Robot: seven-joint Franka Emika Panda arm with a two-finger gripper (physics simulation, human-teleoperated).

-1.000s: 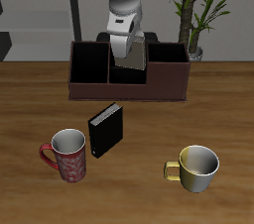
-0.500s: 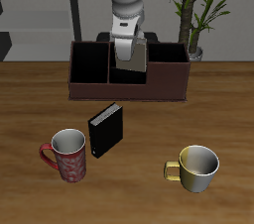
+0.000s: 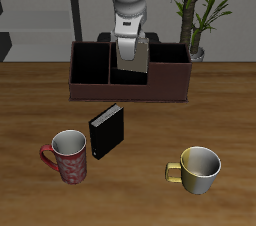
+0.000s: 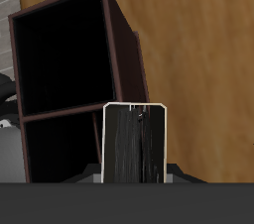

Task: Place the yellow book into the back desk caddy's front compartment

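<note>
The table (image 3: 30, 105) was warm brown wood grain, and behind it the room showed a pale wall, a dark vertical post at upper left of the frame, and a potted plant (image 3: 200, 5) at upper right. At upper centre of the frame the gripper (image 3: 132, 62) pinched the yellow book (image 3: 133, 58) upright over the middle of the back desk caddy (image 3: 128, 73), its lower edge at the level of the front compartment (image 3: 128, 70) (whether it touched the cell floor could not be told). In the wrist view the book (image 4: 134, 141) showed as a dark grained panel with a pale border, beside the caddy's reddish-brown partition walls (image 4: 124, 45). Nearer the lower part of the frame stood a black book (image 3: 107, 131), a red patterned mug (image 3: 67, 157) at lower left, and a yellow mug (image 3: 198, 168) at lower right.
</note>
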